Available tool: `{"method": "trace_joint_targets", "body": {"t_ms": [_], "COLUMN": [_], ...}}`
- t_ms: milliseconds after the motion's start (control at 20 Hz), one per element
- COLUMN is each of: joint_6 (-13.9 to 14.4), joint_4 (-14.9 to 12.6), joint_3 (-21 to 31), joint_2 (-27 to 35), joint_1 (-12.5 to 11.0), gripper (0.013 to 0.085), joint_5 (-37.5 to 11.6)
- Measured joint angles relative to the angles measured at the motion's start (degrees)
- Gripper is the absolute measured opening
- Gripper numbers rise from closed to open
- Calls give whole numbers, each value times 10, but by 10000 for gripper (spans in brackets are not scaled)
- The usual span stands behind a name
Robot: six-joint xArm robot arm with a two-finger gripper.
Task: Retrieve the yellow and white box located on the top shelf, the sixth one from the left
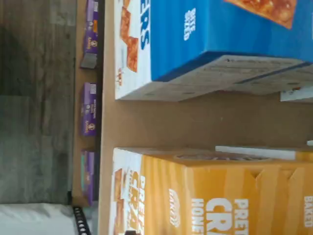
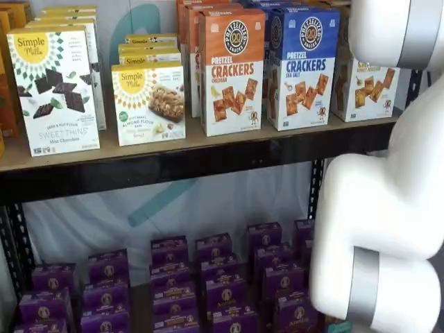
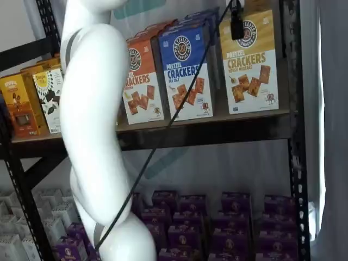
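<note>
The yellow and white box stands at the right end of the top shelf, mustard on top and white below, with pictured brown crackers. In a shelf view it is partly hidden behind my white arm. The wrist view shows it close up, turned on its side. My gripper shows only as black fingers hanging from the top edge with a cable beside them, in front of the box's upper part. No gap between the fingers shows. It holds nothing that I can see.
A blue-topped crackers box stands just left of the yellow one, with a gap of bare board between them. An orange-topped box stands further left. Purple boxes fill the lower level. My white arm blocks the right side.
</note>
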Motion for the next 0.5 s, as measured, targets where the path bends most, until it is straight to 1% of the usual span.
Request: {"method": "trace_joint_targets", "body": {"t_ms": [300, 450, 500], "joint_6": [9, 15, 16], "joint_4": [-34, -52, -53], "joint_3": [-14, -11, -9], "joint_2": [5, 1, 0], "joint_1": [16, 26, 28], "gripper": [850, 850, 850], "joint_5": [28, 37, 38]}}
